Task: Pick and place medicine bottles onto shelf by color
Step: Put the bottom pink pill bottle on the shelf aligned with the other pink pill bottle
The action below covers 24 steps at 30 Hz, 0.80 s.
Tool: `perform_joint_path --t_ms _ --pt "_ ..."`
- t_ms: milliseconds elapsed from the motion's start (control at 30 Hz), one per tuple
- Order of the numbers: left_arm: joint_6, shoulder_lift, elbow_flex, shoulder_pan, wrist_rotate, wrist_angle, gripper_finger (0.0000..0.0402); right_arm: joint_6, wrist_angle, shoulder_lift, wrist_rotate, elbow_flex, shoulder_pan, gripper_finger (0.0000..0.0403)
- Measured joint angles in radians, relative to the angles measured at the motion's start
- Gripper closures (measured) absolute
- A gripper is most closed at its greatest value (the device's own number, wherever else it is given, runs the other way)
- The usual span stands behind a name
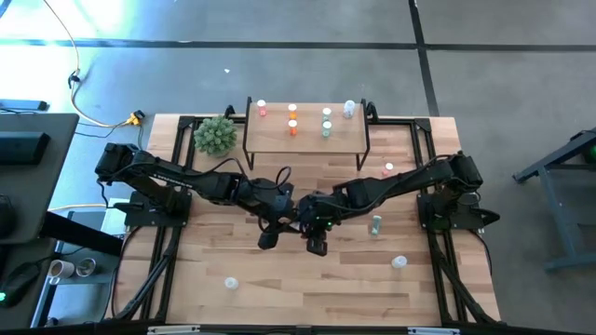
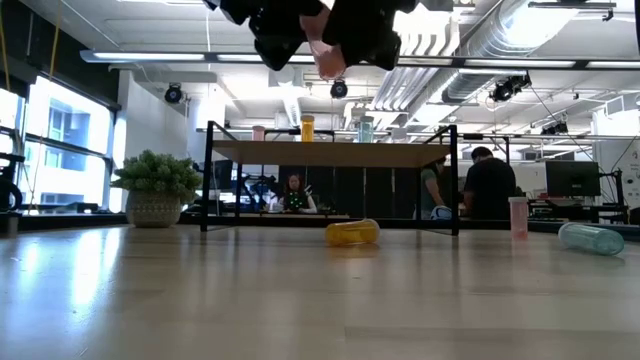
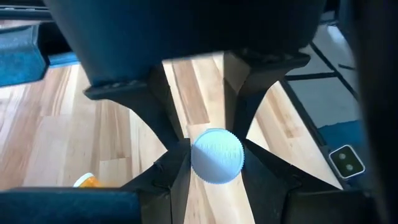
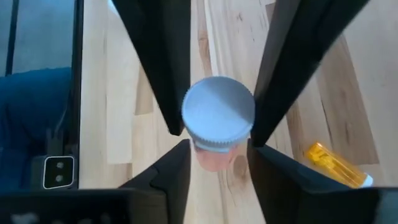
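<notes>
My left gripper [image 1: 268, 238] and my right gripper [image 1: 318, 246] hang side by side high over the table's middle. Both are on the same small white-capped bottle. The left one's view shows only its ribbed cap. The right one's view shows its pink body, also seen in the low view [image 2: 328, 60]. An orange bottle [image 2: 352, 232] lies on its side on the table below them. The shelf [image 1: 305, 140] stands at the far edge with several pink, orange, green and clear bottles upright on top. My left gripper pinches the bottle between its two fingers [image 3: 174, 163] at or just under the cap [image 3: 216, 140], from above, pointing down. The cap hides the body. The bottle is tilted, cap up, lifted clear of the table. My right gripper pinches the same pink bottle between its two fingers [image 4: 177, 112] at the cap's sides [image 4: 217, 99], from above, pointing down. The pink body [image 4: 214, 157] hangs tilted below the cap, lifted clear of the table.
Loose on the table are a pink bottle [image 1: 388, 169], a green one [image 1: 376, 223], a clear one [image 1: 399, 262] and a white one [image 1: 231, 283]. A green spiky plant [image 1: 215, 135] stands left of the shelf. People sit in the room beyond the table.
</notes>
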Motion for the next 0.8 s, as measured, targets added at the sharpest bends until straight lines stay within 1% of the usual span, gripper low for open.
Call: perform_joint_path --t_ms 100,200,333,500,600,800 --pt "0.001 0.000 0.000 0.000 -0.007 -0.013 0.0284 0.002 -0.021 -0.002 -0.008 0.004 -0.005 0.0231" --pt "0.001 0.000 0.000 0.000 -0.007 -0.015 0.0284 -0.001 -0.045 -0.002 0.002 0.025 -0.004 0.0218" --pt "0.001 0.000 0.000 0.000 -0.016 -0.010 0.0284 -0.017 -0.088 -0.002 0.022 0.054 -0.005 0.0215" --pt "0.001 0.000 0.000 0.000 -0.069 -0.011 0.0284 -0.022 -0.194 -0.002 0.100 0.098 -0.004 0.0215" --pt "0.001 -0.007 0.000 0.001 -0.077 -0.020 0.0284 -0.024 -0.237 -0.003 0.134 0.113 0.000 0.0215" --pt "0.028 -0.051 0.000 0.001 -0.144 -0.046 0.0284 -0.022 -0.266 -0.005 0.145 0.137 0.019 0.0215"
